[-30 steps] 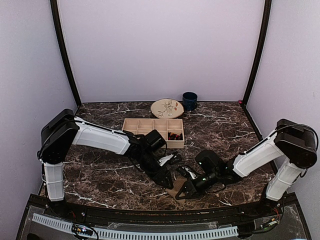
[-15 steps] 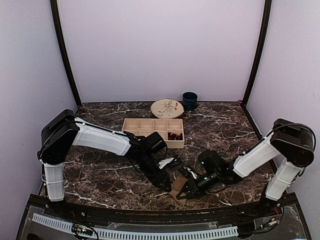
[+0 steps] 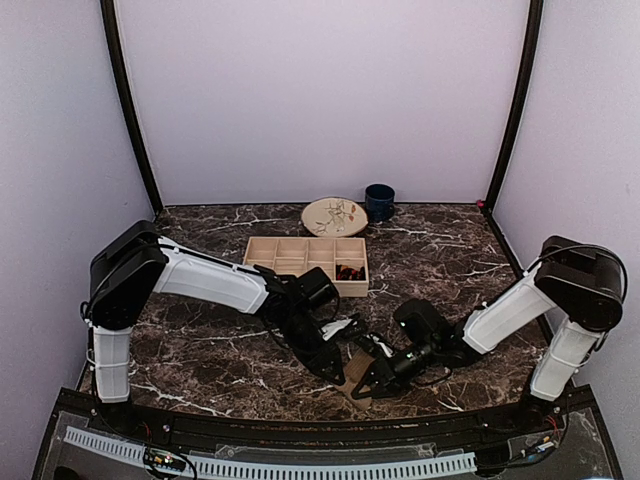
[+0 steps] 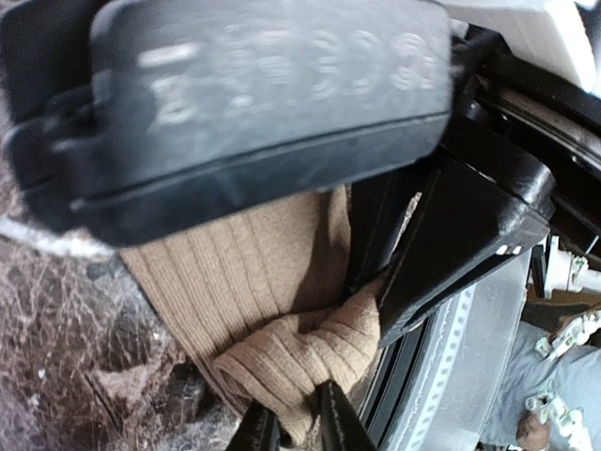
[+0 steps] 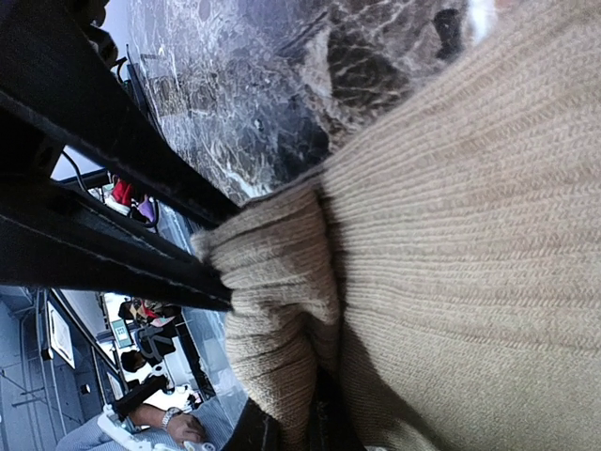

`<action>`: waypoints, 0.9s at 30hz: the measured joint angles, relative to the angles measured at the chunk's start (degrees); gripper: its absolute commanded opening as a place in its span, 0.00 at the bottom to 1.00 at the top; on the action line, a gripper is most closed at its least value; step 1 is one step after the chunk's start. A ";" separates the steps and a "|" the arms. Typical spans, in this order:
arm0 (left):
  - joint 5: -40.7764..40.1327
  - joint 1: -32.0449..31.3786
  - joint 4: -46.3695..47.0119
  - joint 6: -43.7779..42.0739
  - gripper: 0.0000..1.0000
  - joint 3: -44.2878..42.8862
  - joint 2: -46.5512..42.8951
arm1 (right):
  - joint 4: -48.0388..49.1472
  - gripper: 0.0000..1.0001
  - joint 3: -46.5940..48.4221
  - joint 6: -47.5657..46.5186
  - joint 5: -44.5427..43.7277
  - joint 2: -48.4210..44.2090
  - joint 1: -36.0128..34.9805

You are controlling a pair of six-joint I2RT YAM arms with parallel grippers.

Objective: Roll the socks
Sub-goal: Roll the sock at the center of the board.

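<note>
Top view first: both arms lean in and meet at the near edge of the table (image 3: 200, 345), right over the tan sock (image 3: 351, 384). It lies on the marble, nearer than the tray (image 3: 290, 256). The left gripper (image 3: 337, 367) is on it from the left and the right gripper (image 3: 366, 388) from the right, tips nearly touching. A dark-and-red item (image 3: 348, 270) sits in the tray's near right compartment, but it's too small to call it the second sock.

Left wrist now: ribbed tan fabric fills the middle, one end turned over into a fold (image 4: 300, 362). Two slim fingertips (image 4: 331, 425) pinch that fold tight. That's the left gripper, I judge, clamped on it. So the left gripper's own jaws have cloth between them.

Right wrist: the same fold, bunched up close, with the rest of the sock spreading away.

So the roll is barely begun, one turn at most. The next move calls for carrying the fold over another turn while the other gripper pins the sock's body.
</note>
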State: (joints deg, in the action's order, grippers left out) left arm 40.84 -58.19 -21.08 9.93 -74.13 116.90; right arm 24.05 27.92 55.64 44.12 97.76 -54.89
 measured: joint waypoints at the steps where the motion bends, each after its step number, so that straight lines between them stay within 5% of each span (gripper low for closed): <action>1: 0.13 -0.04 0.07 0.31 0.10 0.00 0.24 | 0.00 0.09 0.09 0.07 0.04 0.13 0.02; 11: 0.63 0.02 0.92 4.85 0.02 0.00 1.29 | -8.11 0.29 3.74 -3.39 -0.61 -0.52 0.09; 27: 1.01 0.66 -0.37 9.07 0.02 -5.77 5.07 | -29.51 0.35 7.63 -14.34 -14.69 -9.42 -1.27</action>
State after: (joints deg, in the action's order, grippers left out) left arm 41.85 -57.54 -21.45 19.00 -79.90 121.97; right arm -5.45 35.55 41.30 29.43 88.33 -56.16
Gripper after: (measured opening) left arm 0.053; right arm 0.349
